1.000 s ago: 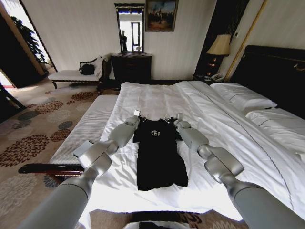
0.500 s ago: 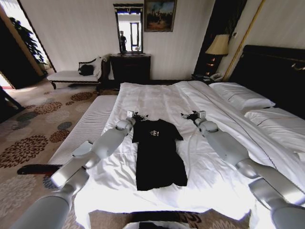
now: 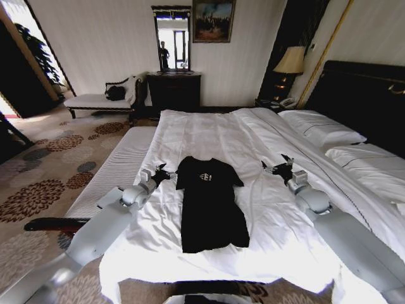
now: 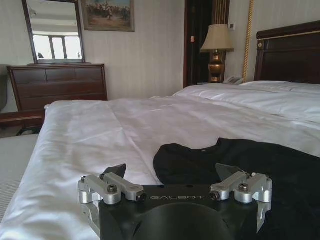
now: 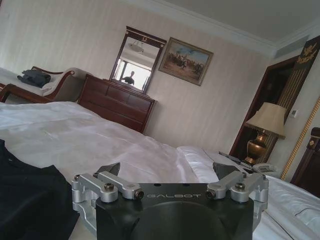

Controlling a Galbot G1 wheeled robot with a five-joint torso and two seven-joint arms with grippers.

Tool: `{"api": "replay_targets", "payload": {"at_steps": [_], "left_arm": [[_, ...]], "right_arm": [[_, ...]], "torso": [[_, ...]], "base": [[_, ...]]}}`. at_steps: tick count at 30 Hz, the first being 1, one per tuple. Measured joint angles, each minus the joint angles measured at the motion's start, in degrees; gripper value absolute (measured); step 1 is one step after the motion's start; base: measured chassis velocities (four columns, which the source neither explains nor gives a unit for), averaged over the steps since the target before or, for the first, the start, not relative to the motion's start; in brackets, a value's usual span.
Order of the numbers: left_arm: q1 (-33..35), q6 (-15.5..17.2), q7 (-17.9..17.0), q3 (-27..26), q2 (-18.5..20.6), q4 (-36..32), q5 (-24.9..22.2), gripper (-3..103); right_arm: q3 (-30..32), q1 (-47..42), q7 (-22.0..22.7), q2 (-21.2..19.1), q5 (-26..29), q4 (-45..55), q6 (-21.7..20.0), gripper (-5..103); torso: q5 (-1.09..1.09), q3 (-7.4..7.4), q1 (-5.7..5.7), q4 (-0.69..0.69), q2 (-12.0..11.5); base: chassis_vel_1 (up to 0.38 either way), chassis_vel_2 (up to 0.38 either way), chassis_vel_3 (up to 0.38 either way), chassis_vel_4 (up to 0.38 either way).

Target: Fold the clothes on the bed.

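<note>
Lying flat: T-shirt [image 3: 210, 204] on bed [image 3: 209, 130] | L gripper [image 3: 159, 173], R gripper [image 3: 278, 167] jaws apart

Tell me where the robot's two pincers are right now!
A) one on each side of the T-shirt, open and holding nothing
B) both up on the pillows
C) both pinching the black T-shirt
A: the left pincer and the right pincer sit open over the white bed, either side of the black T-shirt, not touching it.
</note>
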Motion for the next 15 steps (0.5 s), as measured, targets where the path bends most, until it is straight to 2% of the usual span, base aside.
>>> {"api": "replay_targets", "payload": {"at_steps": [1,5,6,8,11,12,15], "left_arm": [[0.0,0.0,0.0,0.0,0.0,0.0,0.0,100],[10.6,-1.0,0.1,-6.0,2.9,-6.2,3.0,100],[10.6,-1.0,0.1,-6.0,2.9,-6.2,3.0,100],[14.8,-1.6,0.1,-9.0,3.6,-8.9,4.6,100],[19.3,-1.8,0.1,-12.9,3.0,-11.5,5.1,100],[19.3,-1.8,0.1,-12.9,3.0,-11.5,5.1,100],[21.9,-1.8,0.1,-14.6,1.9,-11.9,5.1,100]], "right_arm": [[0.0,0.0,0.0,0.0,0.0,0.0,0.0,100],[6.9,-9.6,-0.3,3.4,-0.7,5.2,0.9,100],[6.9,-9.6,-0.3,3.4,-0.7,5.2,0.9,100],[10.3,-14.2,-0.7,5.7,-1.3,7.8,1.5,100],[13.9,-19.4,-0.9,9.5,-1.4,11.4,1.7,100],[13.9,-19.4,-0.9,9.5,-1.4,11.4,1.7,100],[15.5,-22.8,-1.3,12.7,-2.5,13.4,2.5,100]], "torso": [[0.00,0.00,0.00,0.00,0.0],[0.01,0.01,0.02,-0.03,0.0],[0.01,0.01,0.02,-0.03,0.0],[0.03,0.01,0.02,-0.05,0.0],[0.02,0.01,0.01,-0.04,0.0],[0.02,0.01,0.01,-0.04,0.0],[0.01,0.01,0.01,-0.04,0.0]], "base": [[0.000,0.000,0.000,0.000],[0.000,0.000,0.000,0.000],[0.000,0.000,0.000,0.000],[0.000,0.000,0.000,0.000],[0.000,0.000,0.000,0.000],[0.000,0.000,0.000,0.000],[0.000,0.000,0.000,0.000]]}}
